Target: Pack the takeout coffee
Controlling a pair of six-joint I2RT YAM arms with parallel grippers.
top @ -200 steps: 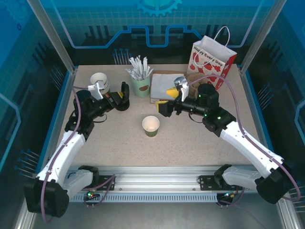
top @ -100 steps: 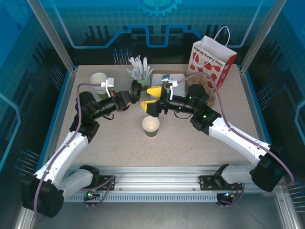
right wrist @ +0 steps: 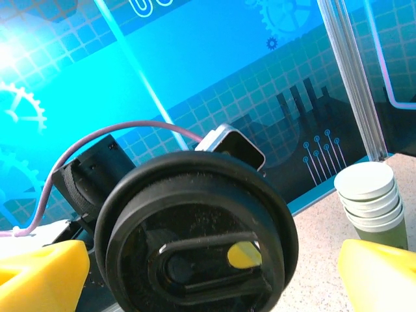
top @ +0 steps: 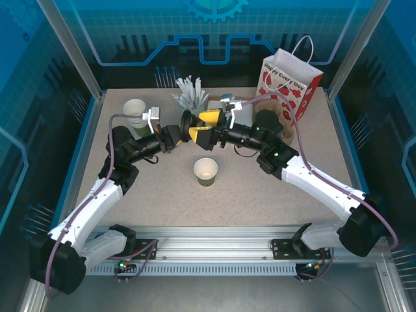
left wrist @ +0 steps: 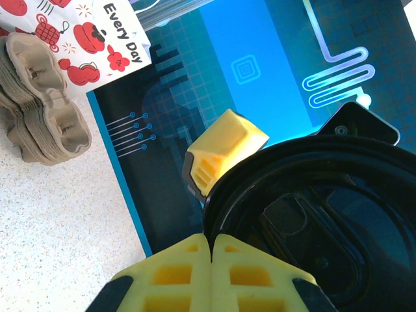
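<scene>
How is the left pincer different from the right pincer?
The left pincer is shut tight, while the right pincer is open wide. The left pincer pinches the black lid by its rim; the right pincer holds nothing, its fingers standing either side of that lid. Both have yellow fingers and face each other.

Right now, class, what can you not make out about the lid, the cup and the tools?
- Cup, top view: too small to tell whether it holds any drink.
- Black lid, right wrist view: lower rim cut off by the bottom edge.
- Right tool, top view: too small to tell whether it touches the lid.
- Left tool, left wrist view: pinch point on the lid hidden by its own fingers.
</scene>
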